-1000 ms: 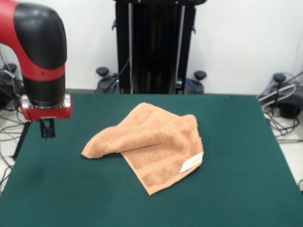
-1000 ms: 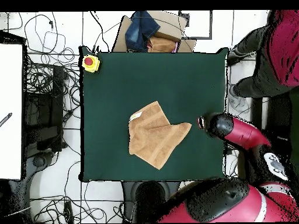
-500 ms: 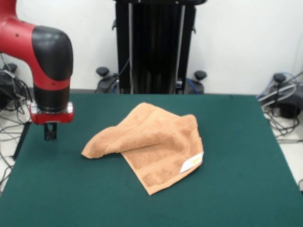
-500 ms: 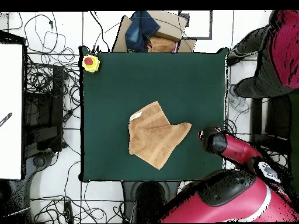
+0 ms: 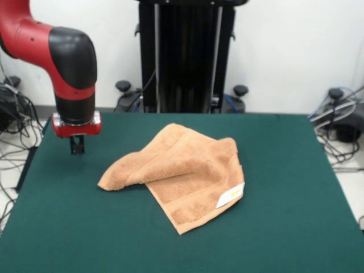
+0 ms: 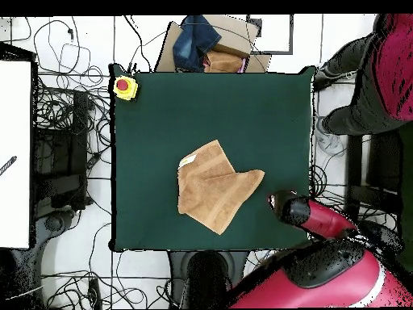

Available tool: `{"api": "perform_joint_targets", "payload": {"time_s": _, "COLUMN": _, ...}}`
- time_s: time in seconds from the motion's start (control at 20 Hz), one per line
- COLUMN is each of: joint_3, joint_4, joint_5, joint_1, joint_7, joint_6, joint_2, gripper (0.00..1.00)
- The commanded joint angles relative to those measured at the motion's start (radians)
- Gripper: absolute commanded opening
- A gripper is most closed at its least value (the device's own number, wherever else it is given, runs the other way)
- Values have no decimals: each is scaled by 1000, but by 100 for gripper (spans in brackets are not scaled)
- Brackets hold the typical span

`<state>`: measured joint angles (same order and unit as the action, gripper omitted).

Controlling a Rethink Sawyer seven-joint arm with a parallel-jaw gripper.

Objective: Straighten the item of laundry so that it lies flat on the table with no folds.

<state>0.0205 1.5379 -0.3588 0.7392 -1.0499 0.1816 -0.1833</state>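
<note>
While folded, peach towel point(image 5: 179, 170) lies rumpled

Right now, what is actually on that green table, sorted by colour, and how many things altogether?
Peach-orange: 1, the towel, crumpled and folded over itself.
Yellow with a red button: 1, a small box at one table corner.
Red and black: 1, the robot's gripper hanging over the table, beside the towel and apart from it.
Total: 3
</note>
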Motion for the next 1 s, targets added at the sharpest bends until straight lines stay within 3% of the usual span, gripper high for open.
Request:
{"api": "perform_joint_targets", "payload": {"time_s": 0.05, "joint_3": 24, "joint_4": 52, "joint_5": -23, "joint_1": -37, "joint_7": -163, "joint_6": 25, "joint_2": -31, "gripper": 0}}
{"api": "perform_joint_targets", "payload": {"time_s": 0.65, "joint_3": 68, "joint_4": 25, "joint_5": -39, "joint_1": -26, "joint_7": -158, "joint_6": 8, "joint_2": -5, "gripper": 0}}
{"api": "perform_joint_targets", "payload": {"time_s": 0.7, "joint_3": 72, "joint_4": 28, "joint_5": -38, "joint_1": -24, "joint_7": -157, "joint_6": 2, "joint_2": -4, "gripper": 100}}
{"api": "perform_joint_targets", "payload": {"time_s": 1.0, "joint_3": 81, "joint_4": 34, "joint_5": -38, "joint_1": -30, "joint_7": -157, "joint_6": -5, "joint_2": -2, "gripper": 100}}
